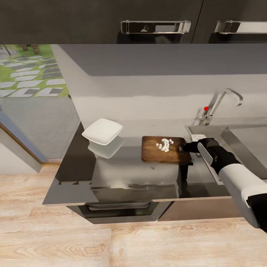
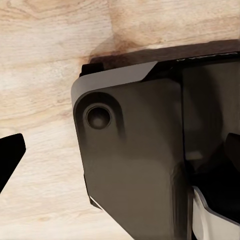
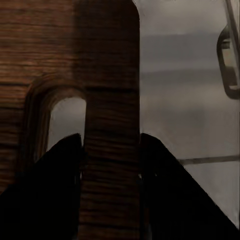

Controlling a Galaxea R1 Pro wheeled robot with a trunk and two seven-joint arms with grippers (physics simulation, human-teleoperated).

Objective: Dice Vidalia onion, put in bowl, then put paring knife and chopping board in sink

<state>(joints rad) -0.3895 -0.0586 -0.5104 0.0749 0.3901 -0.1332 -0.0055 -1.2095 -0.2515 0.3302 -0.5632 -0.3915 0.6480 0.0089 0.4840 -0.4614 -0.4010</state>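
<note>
The right claw (image 3: 111,150) grips the chopping board (image 1: 165,150) at its slotted end, one dark finger (image 3: 45,190) reaching through the slot hole and the other against the board's outer edge, so the wooden strip between slot and edge sits pinched between them. In the head view this claw (image 1: 184,147) meets the board's right end, with the white and black forearm stretching back toward the lower right.

On the board, just left of the claw, lies a small heap of pale diced onion (image 1: 164,144). The board rests flat on the dark, glossy worktop (image 1: 122,174).

Further left, well apart from the board, the white squarish bowl (image 1: 102,131) sits on the worktop; nothing can be made out inside it. To the right of the claw, the grey sink (image 1: 241,137) opens, its chrome tap (image 1: 222,102) and red knob (image 1: 206,108) standing behind it.

The left wrist view shows a dark robot part above the pale wood floor (image 2: 45,75); whether the left claw is wide or narrow cannot be told.
</note>
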